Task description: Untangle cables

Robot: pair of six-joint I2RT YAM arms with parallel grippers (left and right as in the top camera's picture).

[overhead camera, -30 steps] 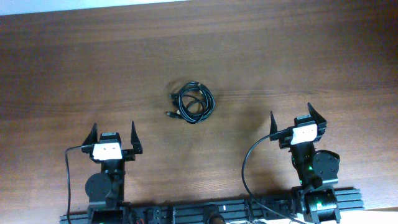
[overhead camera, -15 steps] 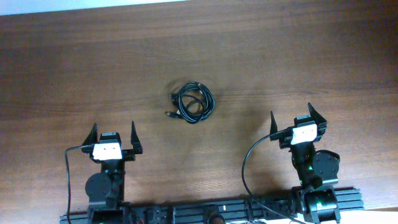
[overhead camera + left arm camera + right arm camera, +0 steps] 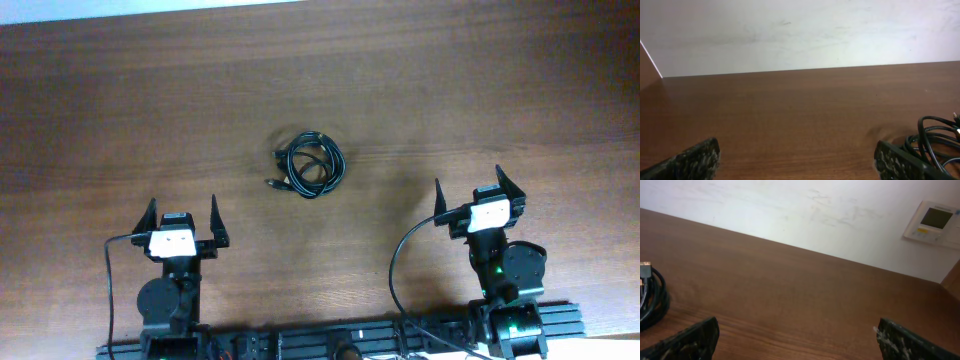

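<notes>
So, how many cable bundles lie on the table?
1. The bundle lies coiled near the middle of the table, ahead of the left gripper and right gripper, between them, touched by neither. How many cords it holds I cannot tell.

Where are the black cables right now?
Overhead, the cables lie coiled on the table, between and ahead of the left end effector and the right end effector, touching neither.
</notes>
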